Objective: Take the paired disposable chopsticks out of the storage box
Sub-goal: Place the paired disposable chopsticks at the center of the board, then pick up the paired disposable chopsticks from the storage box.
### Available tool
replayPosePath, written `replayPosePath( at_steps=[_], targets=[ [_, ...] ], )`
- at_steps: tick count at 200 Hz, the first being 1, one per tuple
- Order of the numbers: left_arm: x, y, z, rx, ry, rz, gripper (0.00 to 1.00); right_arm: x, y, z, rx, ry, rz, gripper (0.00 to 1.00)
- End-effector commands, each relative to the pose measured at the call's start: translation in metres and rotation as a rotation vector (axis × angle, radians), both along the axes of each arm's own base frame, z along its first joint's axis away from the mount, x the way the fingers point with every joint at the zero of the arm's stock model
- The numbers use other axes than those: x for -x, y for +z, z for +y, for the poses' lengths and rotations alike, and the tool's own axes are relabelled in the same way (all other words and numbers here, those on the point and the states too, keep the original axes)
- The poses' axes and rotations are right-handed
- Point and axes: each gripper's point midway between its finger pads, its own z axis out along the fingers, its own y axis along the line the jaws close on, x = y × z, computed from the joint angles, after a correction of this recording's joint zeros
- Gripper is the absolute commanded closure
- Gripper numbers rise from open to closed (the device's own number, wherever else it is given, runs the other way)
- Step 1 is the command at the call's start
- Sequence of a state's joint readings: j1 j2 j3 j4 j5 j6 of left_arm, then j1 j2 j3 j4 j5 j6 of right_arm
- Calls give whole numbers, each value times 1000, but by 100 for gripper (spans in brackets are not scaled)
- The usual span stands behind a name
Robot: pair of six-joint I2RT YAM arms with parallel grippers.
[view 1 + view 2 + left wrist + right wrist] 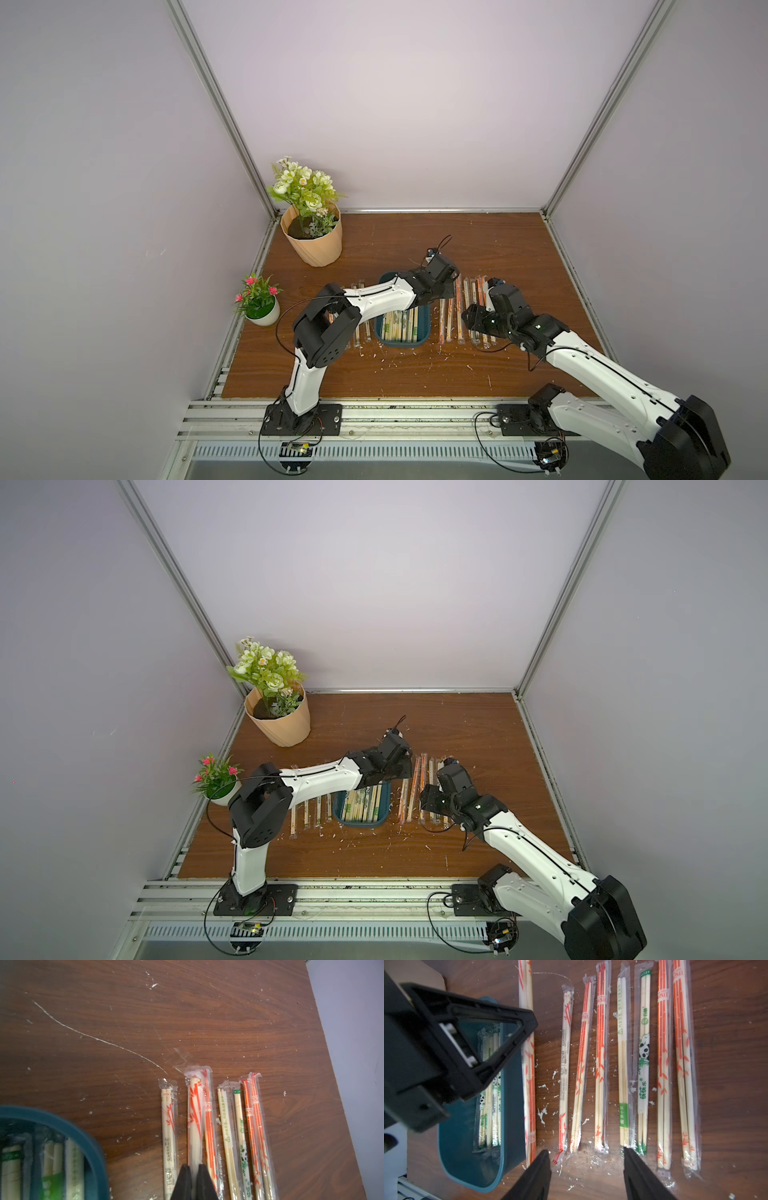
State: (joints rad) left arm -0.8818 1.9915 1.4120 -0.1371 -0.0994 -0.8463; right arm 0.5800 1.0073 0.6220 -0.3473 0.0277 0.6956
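Left wrist view: the left end effector (193, 1166) is clamped on one orange-printed pair (194, 1122), with its black fingers (184, 1180) pressed against both sides of the sleeve near one end.
Held pair: it is outside the storage box (91, 1132), on the box's right side, and runs lengthwise with the laid-out pairs. Its far end is blurred, and I cannot tell whether it touches the counter (187, 1012).
Right side: the right end effector (585, 1150) has its fingers well apart with nothing between them, and hangs near the ends of the pairs on the counter.
Box position: in both top views the dark teal box sits mid-counter, with the left arm reaching over it.
Box contents: paired disposable chopsticks (488, 1105) lie inside, several sleeved pairs with green and panda print.
Right row (601, 1053): seven pairs lie side by side on the counter, in orange, green and panda print.
Left row (306, 812): a few more pairs lie left of the box, partly under the left arm.
Surroundings: a peach flower pot (316, 245) stands in the far left corner and a small white pot (262, 316) with pink flowers at the left edge. White flecks are scattered on the wood.
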Motion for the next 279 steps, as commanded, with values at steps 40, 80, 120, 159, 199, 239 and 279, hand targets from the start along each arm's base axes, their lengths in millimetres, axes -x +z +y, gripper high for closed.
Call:
replayPosePath(
  at_steps=[40, 80, 120, 159, 199, 239, 279],
  targets=[
    [-9, -26, 11, -105, 68, 4, 96, -4, 8, -1, 3, -3, -28, 39],
    [-11, -32, 12, -136, 65, 2, 78, -4, 11, 1, -2, 9, -30, 39],
    [-19, 5, -5, -61, 32, -47, 64, -4, 17, 2, -2, 18, -30, 39],
    [-18, 43, -8, -27, -8, -89, 61, -6, 31, 6, -16, 27, -40, 39],
    [-23, 70, 30, -32, 9, -101, 58, -19, 50, 25, -52, 60, -47, 40],
    [-23, 65, 97, -57, 75, -68, 56, -35, 69, 60, -61, 102, -61, 40],
    [-12, 50, 163, -96, 180, -30, 51, -39, 75, 104, -26, 168, -53, 40]
  ],
)
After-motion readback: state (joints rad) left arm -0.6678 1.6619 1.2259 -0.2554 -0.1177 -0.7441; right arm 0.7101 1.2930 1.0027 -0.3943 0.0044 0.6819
